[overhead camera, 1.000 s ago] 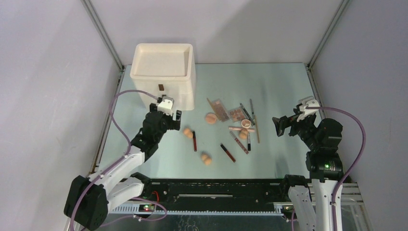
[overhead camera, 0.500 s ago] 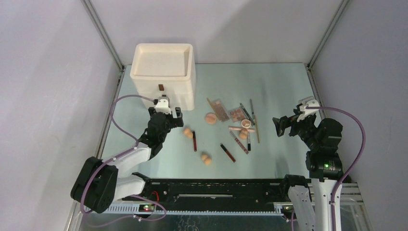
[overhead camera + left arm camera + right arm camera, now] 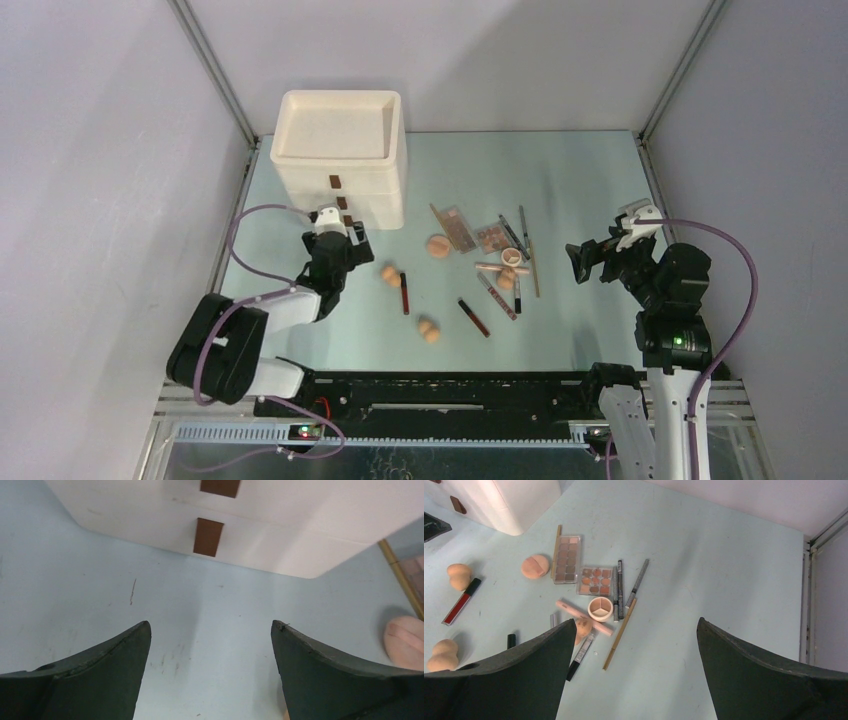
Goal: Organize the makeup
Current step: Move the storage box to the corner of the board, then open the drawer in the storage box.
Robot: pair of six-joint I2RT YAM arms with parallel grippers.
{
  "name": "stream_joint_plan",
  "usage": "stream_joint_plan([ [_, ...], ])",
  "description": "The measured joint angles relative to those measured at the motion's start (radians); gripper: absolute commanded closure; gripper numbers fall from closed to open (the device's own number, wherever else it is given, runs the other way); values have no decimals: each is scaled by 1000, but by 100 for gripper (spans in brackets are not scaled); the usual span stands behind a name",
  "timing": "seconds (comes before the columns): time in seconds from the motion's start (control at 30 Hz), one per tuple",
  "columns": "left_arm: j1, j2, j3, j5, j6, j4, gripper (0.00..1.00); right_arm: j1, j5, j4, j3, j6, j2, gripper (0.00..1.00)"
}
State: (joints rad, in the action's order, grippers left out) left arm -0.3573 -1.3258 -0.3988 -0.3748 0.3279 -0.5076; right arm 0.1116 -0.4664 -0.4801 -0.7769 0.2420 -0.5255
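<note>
The makeup lies loose on the table: a peach sponge (image 3: 390, 274), a dark-red tube (image 3: 404, 293), a double sponge (image 3: 430, 329), another red tube (image 3: 474, 317), a round puff (image 3: 438, 245), two palettes (image 3: 457, 228) (image 3: 492, 238), a round compact (image 3: 511, 257) and thin pencils (image 3: 533, 265). The right wrist view shows the palettes (image 3: 566, 558), the compact (image 3: 600, 608) and a pencil (image 3: 620, 632). My left gripper (image 3: 340, 235) is open and empty, low in front of the drawer box; it also shows in the left wrist view (image 3: 210, 626). My right gripper (image 3: 580, 262) is open and empty, raised right of the pile (image 3: 636, 622).
The cream three-drawer box (image 3: 340, 150) stands at the back left with brown handles (image 3: 208, 536) facing my left gripper. A sponge (image 3: 406, 642) lies at the right edge of the left wrist view. Frame posts and grey walls bound the table.
My left arm has lowered its gripper, uncovering the box's lower two handles. The right arm and the makeup have not moved.
</note>
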Motion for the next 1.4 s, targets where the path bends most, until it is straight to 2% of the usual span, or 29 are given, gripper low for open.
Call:
stream_joint_plan([
  [0.17,37,-98,-51,12,37,-10,9,0,-6,0,0,1,-1,0],
  [0.37,50,-183,-101,24,50,-82,19,0,-16,-1,0,2,-1,0],
  [0.67,58,-233,-121,25,66,-112,22,-3,-31,-2,0,3,3,0],
  [0.73,66,-249,-145,23,75,-112,23,-3,-34,-2,0,3,4,0],
  [0.97,105,-296,-216,68,108,-82,38,-7,-42,-2,0,3,7,0],
  [1.17,151,-338,-236,143,147,-45,40,-8,-45,-2,0,3,7,0],
  [1.4,156,-357,-272,170,162,3,46,-8,-50,-2,0,3,7,0],
])
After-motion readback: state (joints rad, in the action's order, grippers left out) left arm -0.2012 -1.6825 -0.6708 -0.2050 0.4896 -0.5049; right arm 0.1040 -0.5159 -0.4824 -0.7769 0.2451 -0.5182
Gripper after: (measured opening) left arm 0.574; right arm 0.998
